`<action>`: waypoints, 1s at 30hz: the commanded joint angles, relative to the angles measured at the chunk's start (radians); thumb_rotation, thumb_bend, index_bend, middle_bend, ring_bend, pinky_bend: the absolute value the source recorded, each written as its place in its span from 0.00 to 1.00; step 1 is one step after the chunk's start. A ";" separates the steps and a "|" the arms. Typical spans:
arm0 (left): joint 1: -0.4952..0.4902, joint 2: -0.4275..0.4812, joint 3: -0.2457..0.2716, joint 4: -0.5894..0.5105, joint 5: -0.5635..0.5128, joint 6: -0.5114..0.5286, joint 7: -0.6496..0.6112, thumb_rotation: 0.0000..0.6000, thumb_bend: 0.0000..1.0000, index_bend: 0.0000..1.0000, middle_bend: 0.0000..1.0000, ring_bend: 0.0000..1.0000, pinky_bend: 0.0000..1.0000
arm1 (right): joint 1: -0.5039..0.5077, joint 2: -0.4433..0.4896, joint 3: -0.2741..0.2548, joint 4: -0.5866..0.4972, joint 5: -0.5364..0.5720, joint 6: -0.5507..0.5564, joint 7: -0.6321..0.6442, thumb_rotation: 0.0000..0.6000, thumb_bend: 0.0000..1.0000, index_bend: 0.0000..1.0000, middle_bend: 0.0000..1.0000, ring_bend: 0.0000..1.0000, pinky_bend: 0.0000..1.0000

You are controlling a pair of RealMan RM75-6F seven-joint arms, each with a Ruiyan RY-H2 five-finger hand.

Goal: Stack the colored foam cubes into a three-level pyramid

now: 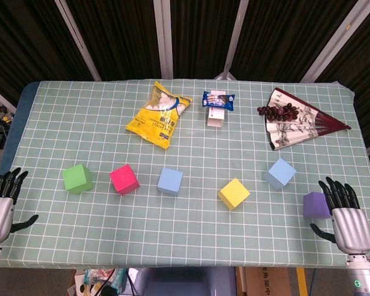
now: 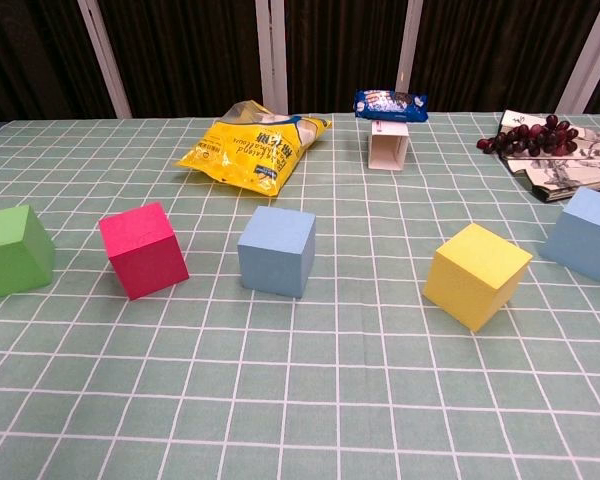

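Observation:
Six foam cubes lie apart on the checked tablecloth. From left to right stand a green cube (image 1: 78, 178) (image 2: 12, 251), a red cube (image 1: 124, 179) (image 2: 143, 249), a blue cube (image 1: 170, 181) (image 2: 277, 251), a yellow cube (image 1: 234, 193) (image 2: 477, 275), a second blue cube (image 1: 279, 173) (image 2: 585, 232) and a purple cube (image 1: 316, 205). My left hand (image 1: 1, 206) hovers open at the table's near left edge, holding nothing. My right hand (image 1: 344, 216) is open at the near right edge, just right of the purple cube. Neither hand shows in the chest view.
At the back lie a yellow snack bag (image 1: 159, 115) (image 2: 254, 144), a blue cookie packet on a small white box (image 1: 217, 106) (image 2: 390, 125), and a paper fan with dark grapes (image 1: 296, 118) (image 2: 557, 150). The table's near edge (image 1: 172, 264) runs between my hands.

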 commanded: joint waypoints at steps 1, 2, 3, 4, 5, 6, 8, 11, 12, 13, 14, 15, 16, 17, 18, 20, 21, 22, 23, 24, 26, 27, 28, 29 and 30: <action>-0.001 0.000 -0.001 0.000 -0.002 -0.001 0.001 1.00 0.09 0.00 0.00 0.00 0.00 | 0.000 0.000 0.000 0.000 -0.001 0.001 0.000 1.00 0.17 0.00 0.00 0.00 0.00; -0.001 -0.001 -0.001 0.000 -0.002 -0.001 0.000 1.00 0.09 0.00 0.00 0.00 0.00 | 0.000 0.000 0.000 0.001 -0.001 0.000 0.000 1.00 0.17 0.00 0.00 0.00 0.00; -0.001 -0.001 -0.001 0.001 -0.002 -0.001 0.001 1.00 0.09 0.00 0.00 0.00 0.00 | 0.000 0.000 0.000 0.001 -0.001 0.000 0.000 1.00 0.17 0.00 0.00 0.00 0.00; -0.001 -0.001 -0.001 0.002 -0.002 -0.002 0.002 1.00 0.09 0.00 0.00 0.00 0.00 | 0.001 0.000 0.000 0.000 -0.001 -0.001 0.000 1.00 0.17 0.00 0.00 0.00 0.00; -0.001 -0.001 -0.001 0.001 -0.003 -0.003 0.002 1.00 0.09 0.00 0.00 0.00 0.00 | 0.001 0.000 0.000 0.000 -0.001 -0.001 0.000 1.00 0.17 0.00 0.00 0.00 0.00; -0.001 -0.001 -0.002 0.001 -0.003 -0.002 0.002 1.00 0.09 0.00 0.00 0.00 0.00 | 0.001 0.000 0.000 0.002 -0.002 -0.001 -0.002 1.00 0.17 0.00 0.00 0.00 0.00; -0.002 -0.002 -0.001 0.002 -0.004 -0.003 0.005 1.00 0.09 0.00 0.00 0.00 0.00 | 0.001 0.000 0.000 0.000 -0.001 0.000 0.002 1.00 0.17 0.00 0.00 0.00 0.00; -0.001 -0.001 -0.002 0.000 -0.008 -0.005 0.005 1.00 0.09 0.00 0.00 0.00 0.00 | 0.002 0.000 0.001 0.003 -0.003 0.001 0.003 1.00 0.17 0.00 0.00 0.00 0.00; -0.002 -0.001 -0.002 -0.001 -0.008 -0.005 0.006 1.00 0.09 0.00 0.00 0.00 0.00 | 0.002 -0.001 0.001 0.004 -0.002 -0.002 0.003 1.00 0.17 0.00 0.00 0.00 0.00; -0.002 -0.001 -0.002 -0.001 -0.008 -0.005 0.007 1.00 0.09 0.00 0.00 0.00 0.00 | 0.003 -0.002 0.001 0.003 -0.001 -0.004 0.003 1.00 0.17 0.00 0.00 0.00 0.00; -0.002 -0.001 -0.001 -0.001 -0.008 -0.006 0.007 1.00 0.09 0.00 0.00 0.00 0.00 | 0.004 -0.002 0.001 0.003 0.000 -0.005 0.003 1.00 0.17 0.00 0.00 0.00 0.00; -0.002 -0.001 -0.001 -0.001 -0.007 -0.006 0.007 1.00 0.09 0.00 0.00 0.00 0.00 | 0.004 -0.001 0.001 0.002 -0.001 -0.004 0.003 1.00 0.17 0.00 0.00 0.00 0.00; -0.002 -0.001 -0.001 0.000 -0.008 -0.007 0.009 1.00 0.09 0.00 0.00 0.00 0.00 | 0.002 -0.001 0.002 -0.001 -0.002 0.000 0.007 1.00 0.17 0.00 0.00 0.00 0.00; -0.002 -0.001 -0.001 -0.001 -0.009 -0.008 0.010 1.00 0.09 0.00 0.00 0.00 0.00 | 0.001 0.000 0.002 -0.002 -0.004 0.003 0.010 1.00 0.17 0.00 0.00 0.00 0.00; -0.002 -0.001 0.000 -0.004 -0.012 -0.010 0.010 1.00 0.09 0.00 0.00 0.00 0.00 | 0.000 0.001 0.002 -0.002 -0.006 0.007 0.013 1.00 0.17 0.00 0.00 0.00 0.00; -0.003 -0.001 -0.001 -0.008 -0.014 -0.011 0.012 1.00 0.09 0.00 0.00 0.00 0.00 | -0.002 0.002 0.002 0.001 -0.009 0.012 0.016 1.00 0.17 0.00 0.00 0.00 0.00; -0.004 -0.003 -0.002 -0.010 -0.016 -0.012 0.013 1.00 0.09 0.00 0.00 0.00 0.00 | -0.002 0.001 0.002 0.004 -0.010 0.012 0.018 1.00 0.17 0.00 0.00 0.00 0.00; -0.005 -0.005 -0.003 -0.010 -0.017 -0.013 0.015 1.00 0.09 0.00 0.00 0.00 0.00 | -0.001 0.000 0.003 0.007 -0.010 0.012 0.018 1.00 0.17 0.00 0.00 0.00 0.00; -0.007 -0.007 -0.005 -0.011 -0.018 -0.015 0.017 1.00 0.09 0.00 0.00 0.00 0.00 | 0.001 -0.001 0.004 0.011 -0.009 0.011 0.017 1.00 0.17 0.00 0.00 0.00 0.00; -0.010 -0.009 -0.006 -0.010 -0.019 -0.018 0.021 1.00 0.09 0.00 0.00 0.00 0.00 | 0.002 -0.002 0.005 0.014 -0.006 0.008 0.017 1.00 0.17 0.00 0.00 0.00 0.00; -0.016 -0.016 -0.008 -0.008 -0.028 -0.030 0.036 1.00 0.09 0.00 0.00 0.00 0.00 | 0.003 -0.004 0.008 0.015 0.008 0.000 0.022 1.00 0.17 0.00 0.00 0.00 0.00; -0.019 -0.018 -0.009 -0.010 -0.033 -0.036 0.042 1.00 0.09 0.00 0.00 0.00 0.00 | 0.004 -0.004 0.010 0.012 0.014 -0.004 0.024 1.00 0.17 0.00 0.00 0.00 0.00; -0.021 -0.018 -0.010 -0.012 -0.038 -0.041 0.047 1.00 0.09 0.00 0.00 0.00 0.00 | 0.004 -0.003 0.011 0.011 0.017 -0.006 0.024 1.00 0.17 0.00 0.00 0.00 0.00; -0.022 -0.017 -0.010 -0.015 -0.041 -0.044 0.050 1.00 0.09 0.00 0.00 0.00 0.00 | 0.004 -0.003 0.011 0.011 0.018 -0.006 0.024 1.00 0.17 0.00 0.00 0.00 0.00; -0.023 -0.013 -0.010 -0.019 -0.045 -0.047 0.054 1.00 0.09 0.00 0.00 0.00 0.00 | 0.003 -0.002 0.009 0.010 0.017 -0.006 0.023 1.00 0.17 0.00 0.00 0.00 0.00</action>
